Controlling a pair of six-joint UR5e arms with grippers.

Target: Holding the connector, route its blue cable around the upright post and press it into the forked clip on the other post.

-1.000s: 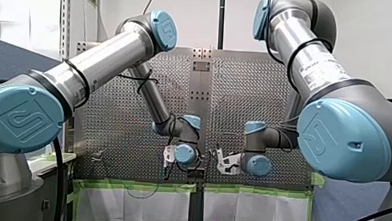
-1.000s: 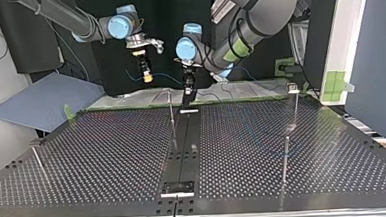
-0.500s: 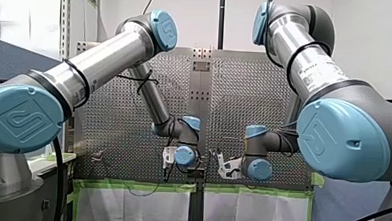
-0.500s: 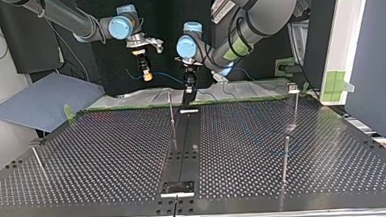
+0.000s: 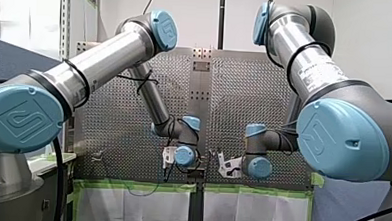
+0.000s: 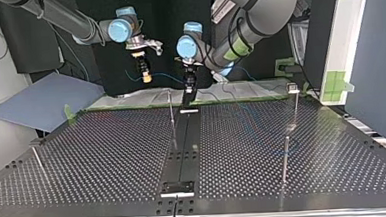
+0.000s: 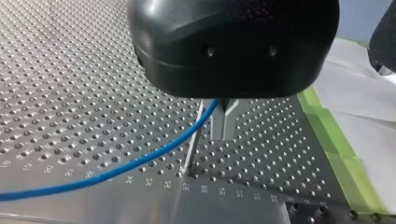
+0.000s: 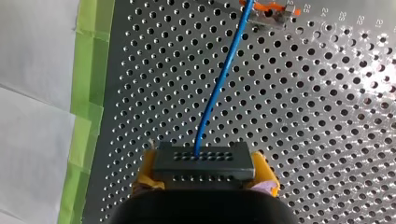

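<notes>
In the right wrist view my right gripper (image 8: pixel 204 173) is shut on the dark grey connector (image 8: pixel 203 161), with yellow pads (image 8: pixel 266 177) on both sides. The blue cable (image 8: pixel 223 74) leaves the connector and runs across the perforated plate to an orange clip (image 8: pixel 266 8). In the left wrist view my left gripper (image 7: pixel 224 137) has its metal fingers together, and the blue cable (image 7: pixel 140 161) comes out from their root. A thin upright post (image 7: pixel 192 144) stands just beside those fingers. Across the table both grippers hang at the far edge: my right gripper (image 6: pixel 144 73) and my left gripper (image 6: pixel 188 91).
Thin posts stand on the perforated table (image 6: pixel 98 158): one by the middle strip (image 6: pixel 171 109), two at the top view's right (image 6: pixel 296 105) (image 6: pixel 285 158), one at its left (image 6: pixel 38 164). Green tape (image 7: pixel 341 154) and white sheeting (image 8: pixel 32 93) border the plate.
My right arm's wrist has sunk and shifted a little toward the top view's left with the connector. My left arm has hardly moved.
</notes>
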